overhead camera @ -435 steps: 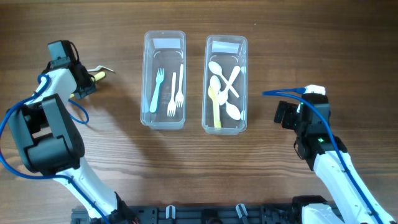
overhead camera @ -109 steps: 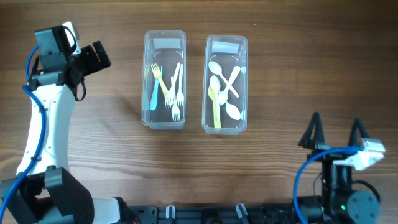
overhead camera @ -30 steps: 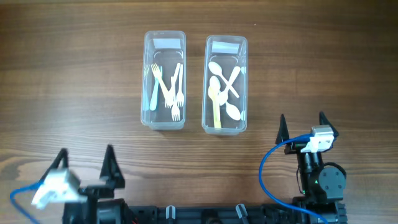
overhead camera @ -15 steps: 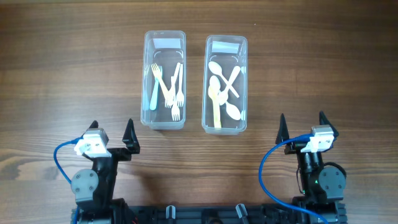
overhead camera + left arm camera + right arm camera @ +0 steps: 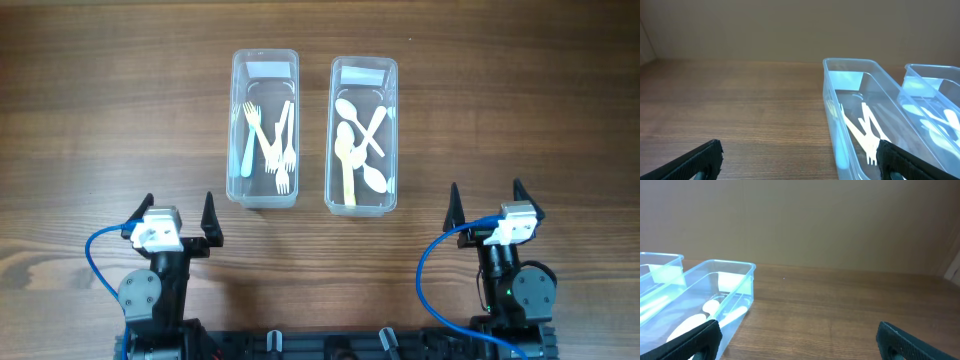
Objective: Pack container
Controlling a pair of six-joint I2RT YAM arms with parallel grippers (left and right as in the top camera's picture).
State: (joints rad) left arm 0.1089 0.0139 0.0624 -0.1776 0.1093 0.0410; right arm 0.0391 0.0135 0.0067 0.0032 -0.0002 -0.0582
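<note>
Within the last few seconds the left arm has been drawn back from beside the fork box to its rest at the near edge of the counter (image 5: 110, 110), and in the last half second it has been shifted only slightly. The right arm has been raised and drawn back to its rest too. The left claw (image 5: 178, 206) and the right claw (image 5: 485, 198) are both spread wide, with nothing held between the fingers.

The forks (image 5: 272, 145), a pale yellow one now added among them, are lying in the left container (image 5: 265, 54). The spoons (image 5: 360, 145) are lying in the right container (image 5: 364, 62) just beside it. No loose cutlery is seen on the counter, so the packing is judged to be finished or nearly so.

The counter is of brown wood grain, and in the wrist views a plain tan wall (image 5: 840, 220) is seen behind it
</note>
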